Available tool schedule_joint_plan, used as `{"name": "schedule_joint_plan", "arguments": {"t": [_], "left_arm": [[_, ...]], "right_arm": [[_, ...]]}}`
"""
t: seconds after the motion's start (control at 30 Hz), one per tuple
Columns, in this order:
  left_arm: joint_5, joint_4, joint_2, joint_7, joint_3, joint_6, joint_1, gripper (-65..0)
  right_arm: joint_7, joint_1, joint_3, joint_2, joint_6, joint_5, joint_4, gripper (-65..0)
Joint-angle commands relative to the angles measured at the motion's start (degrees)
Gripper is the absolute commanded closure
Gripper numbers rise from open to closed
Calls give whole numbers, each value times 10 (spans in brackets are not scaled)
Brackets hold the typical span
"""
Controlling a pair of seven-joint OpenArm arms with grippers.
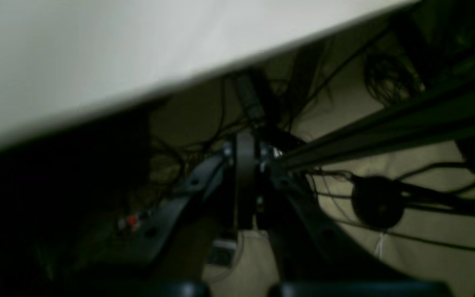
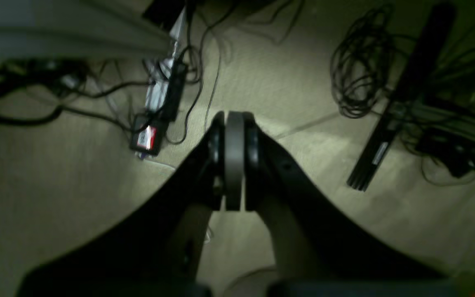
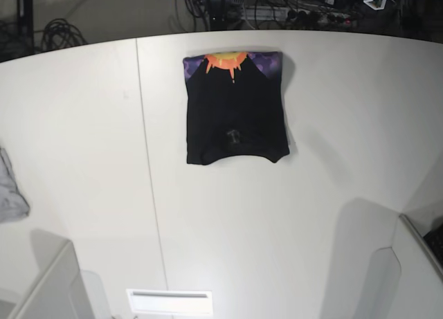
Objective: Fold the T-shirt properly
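Note:
The T-shirt (image 3: 235, 111) lies folded into a compact black rectangle at the back middle of the white table (image 3: 311, 215). A purple and orange sun print shows along its far edge. My right arm does not appear in the base view. My left gripper (image 1: 245, 148) is shut on nothing and hangs beyond the table edge (image 1: 97, 53), over the floor. My right gripper (image 2: 234, 123) is also shut and empty, with its grey pads pressed together above the carpet. No cloth shows in either wrist view.
A small grey cloth (image 3: 10, 187) lies at the table's left edge. Grey panels (image 3: 41, 284) rise at the two front corners. Below the grippers are loose cables (image 2: 357, 74), a power strip (image 2: 161, 95) and a black bar (image 2: 402, 95) on the floor.

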Motion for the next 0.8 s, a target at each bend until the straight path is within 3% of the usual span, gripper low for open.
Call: {"name": "schedule_joint_plan", "arguments": {"t": [0.0,0.2,0.4,0.53,0.63,0.77], "left_arm": [[-7,-12,3,-18,-2,-7,8,0],[-7,-134,24,-18,2,-7,-32,0],[-7,-290,55,-17,2,-7,-98,0],[-7,-419,73,-22,2,-7,-163,0],[-6,-516,76,-23,2,-7,-221,0],[90,-617,78,-58,2,-3,-289,0]], "right_arm": [[6,-2,-9,3,-4,-4,-13,0],[16,73,-72,3,-4,4,-156,0],[77,154,-140,44,-1,134,-254,0],[107,215,-185,63,70,218,-319,0],[146,244,-187,59,120,223,-386,0],[190,292,-184,20,160,223,-525,0]]}}
